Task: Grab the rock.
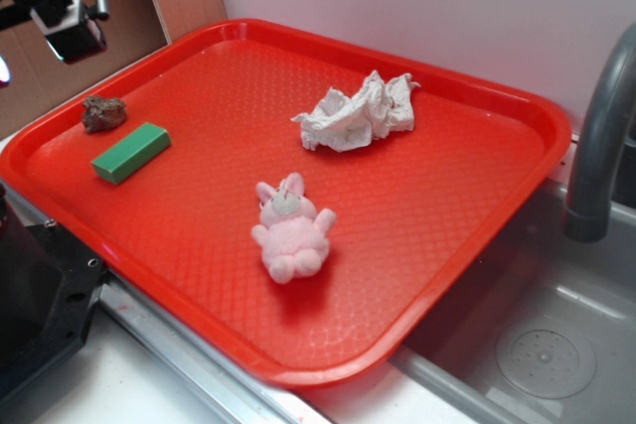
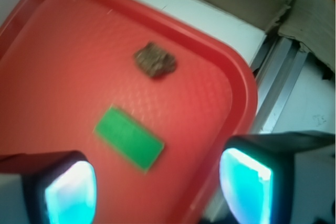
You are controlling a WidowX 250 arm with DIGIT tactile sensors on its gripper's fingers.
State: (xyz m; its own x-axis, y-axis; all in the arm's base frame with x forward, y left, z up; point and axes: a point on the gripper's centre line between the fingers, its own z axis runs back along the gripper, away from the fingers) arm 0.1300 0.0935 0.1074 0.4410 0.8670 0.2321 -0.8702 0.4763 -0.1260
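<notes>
The rock (image 1: 103, 113) is a small lumpy brown-grey stone lying on the red tray (image 1: 467, 206) near its far left corner. It also shows in the wrist view (image 2: 155, 61). A green rectangular block (image 1: 130, 152) lies just in front of it, and appears in the wrist view (image 2: 129, 138) too. My gripper (image 1: 70, 32) hangs high above the tray's left corner, well above the rock. In the wrist view the gripper (image 2: 157, 190) is open and empty, with the green block between its fingers and the rock farther ahead.
A crumpled white paper wad (image 1: 358, 113) lies at the tray's far middle. A pink plush toy (image 1: 291, 228) lies near the tray's centre. A grey faucet (image 1: 599, 136) and a sink basin (image 1: 547, 354) are on the right. The tray's raised rim (image 2: 244, 103) runs beside the rock.
</notes>
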